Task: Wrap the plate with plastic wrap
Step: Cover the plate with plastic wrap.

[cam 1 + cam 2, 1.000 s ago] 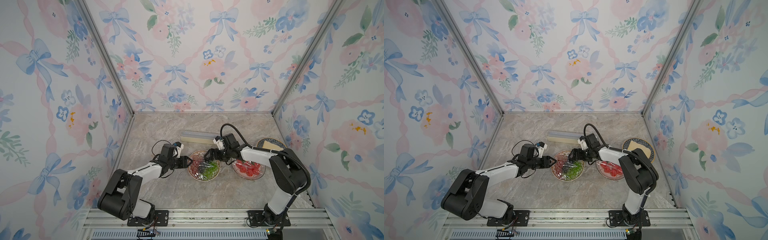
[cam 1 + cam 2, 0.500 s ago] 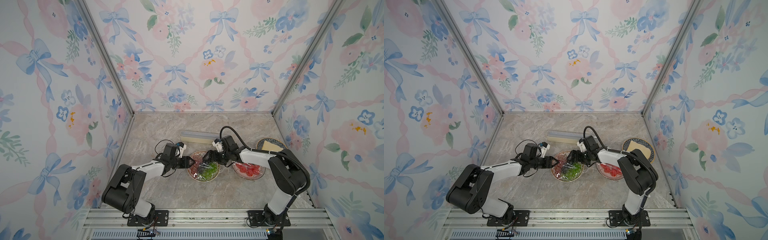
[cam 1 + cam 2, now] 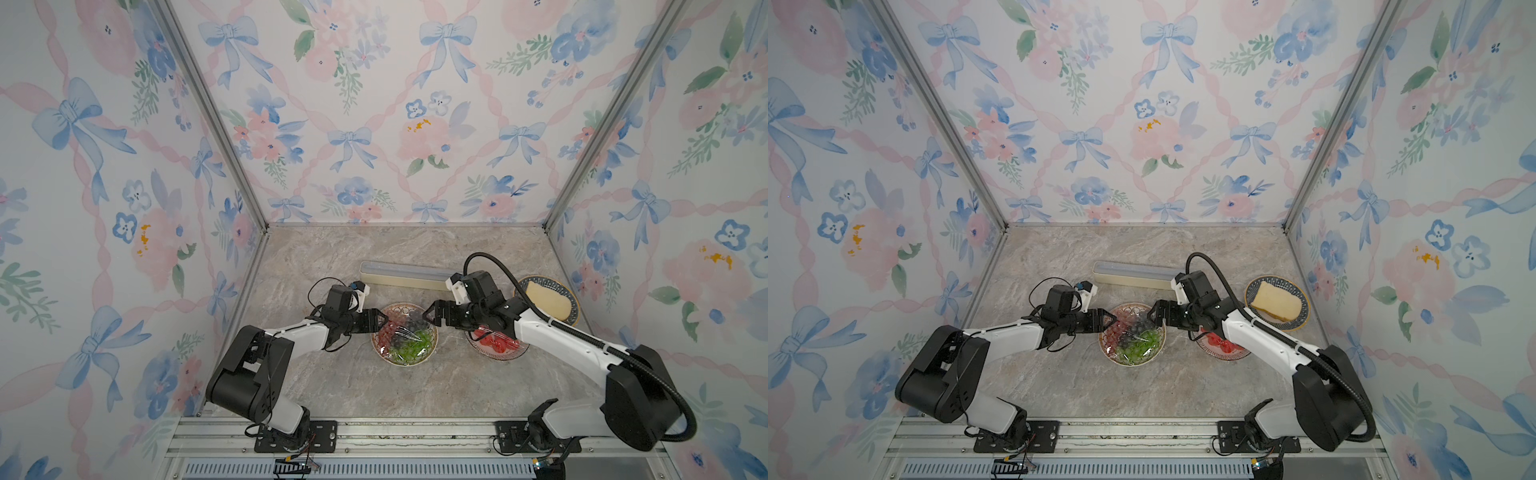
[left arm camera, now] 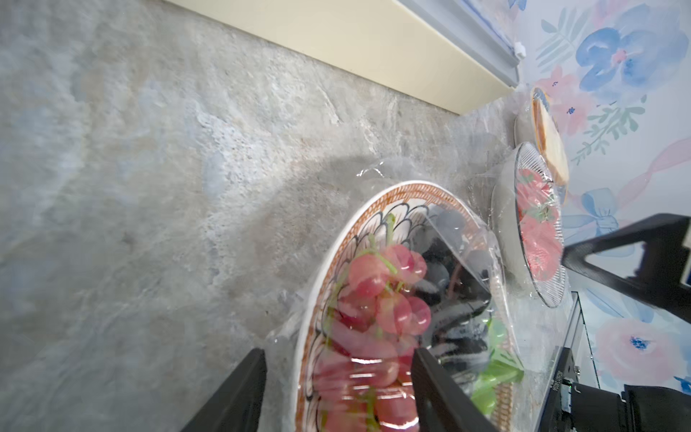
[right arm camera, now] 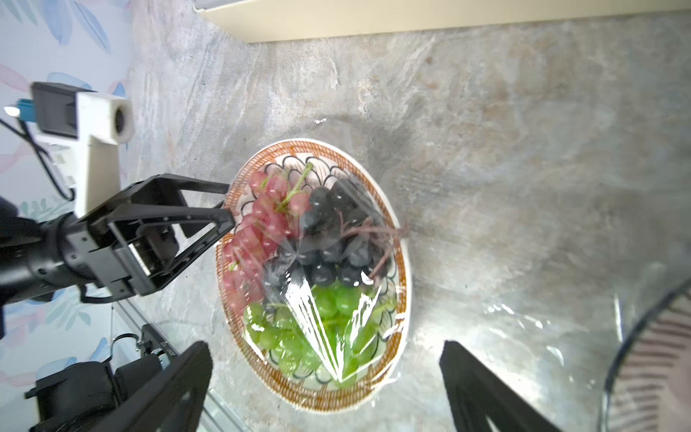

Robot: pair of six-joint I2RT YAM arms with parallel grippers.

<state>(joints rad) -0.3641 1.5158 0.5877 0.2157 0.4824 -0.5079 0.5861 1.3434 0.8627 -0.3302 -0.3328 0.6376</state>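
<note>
The plate (image 3: 405, 360) has an orange patterned rim and holds red, black and green grapes. Clear glossy plastic wrap (image 5: 336, 325) lies crinkled over it in both top views and both wrist views. My left gripper (image 3: 382, 322) is open at the plate's left rim. In the left wrist view one of its fingers (image 4: 258, 359) is outside the rim (image 4: 321, 299) and the other is over the red grapes. My right gripper (image 3: 428, 316) is wide open just above the plate's far right rim (image 5: 402, 262), holding nothing. The long cream wrap box (image 3: 405, 276) lies behind the plate.
A wrapped plate of strawberries (image 3: 496, 345) sits right of the grape plate, partly under my right arm. A blue-rimmed plate with a slice of bread (image 3: 548, 301) stands at the far right. Flowered walls enclose the marble table (image 3: 332, 386) on three sides.
My left gripper's jaws have spread wider at the plate's left rim. The right gripper has shifted slightly towards the plate's right rim and stays open.
</note>
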